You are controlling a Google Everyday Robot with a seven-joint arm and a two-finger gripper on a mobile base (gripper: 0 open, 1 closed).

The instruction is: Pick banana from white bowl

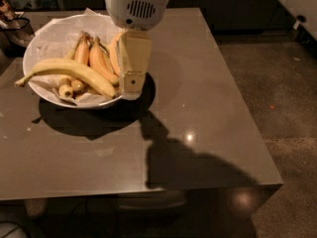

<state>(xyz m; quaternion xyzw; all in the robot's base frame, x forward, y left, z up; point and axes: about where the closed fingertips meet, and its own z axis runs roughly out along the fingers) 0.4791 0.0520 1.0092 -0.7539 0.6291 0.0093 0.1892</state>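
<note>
The white bowl [43, 37], lined with crumpled white paper, stands on the far left of the grey table. The banana [69, 71], long and pale yellow, lies across the bowl's front with its thin stem past the left rim. Behind it is a bunch of orange-yellow bananas [94, 58], and small stubby bananas [69, 87] lie under it. My gripper [132, 82], cream-coloured under a white wrist housing, hangs over the bowl's right rim, right of the long banana's tip and covering part of the bunch.
The grey table [198, 108] extends to the right and front of the bowl; its right edge drops to a dark speckled floor [287, 108]. Dark objects [12, 24] sit at the far left beyond the bowl.
</note>
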